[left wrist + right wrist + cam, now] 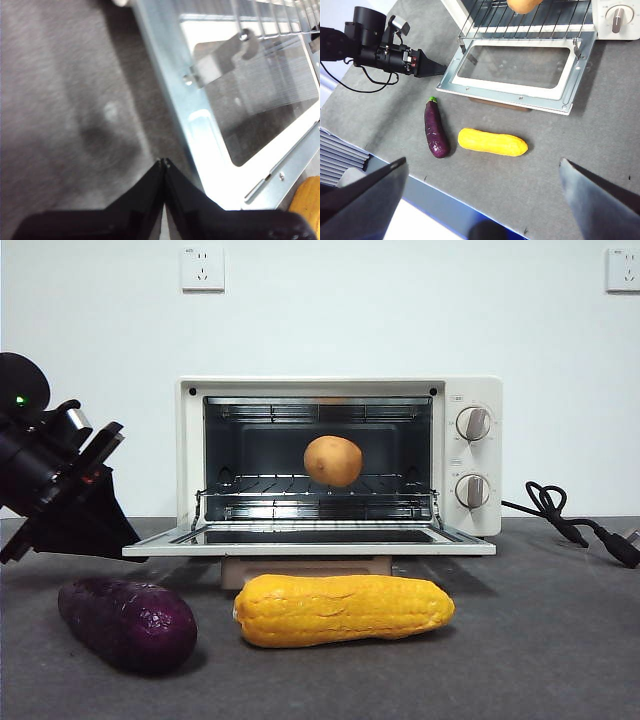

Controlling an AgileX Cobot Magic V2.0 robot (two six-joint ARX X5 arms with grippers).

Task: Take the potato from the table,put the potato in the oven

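Observation:
The tan potato (333, 461) rests on the wire rack inside the cream-white oven (470, 390), whose glass door (310, 538) lies folded down flat. In the right wrist view only the potato's edge (522, 5) shows on the rack. My left gripper (163, 163) is shut with nothing in it, low over the dark grey table (60, 100), just off the left corner of the door (200, 125). From the front it is the dark arm (60, 485) to the oven's left. High above the table's front, my right gripper (483, 160) stands open and holds nothing.
A dark purple eggplant (127, 623) and a yellow corn cob (343, 609) lie on the table in front of the oven door. The oven's black cord (575, 525) trails to the right. The table's front edge (445, 210) runs below the right gripper.

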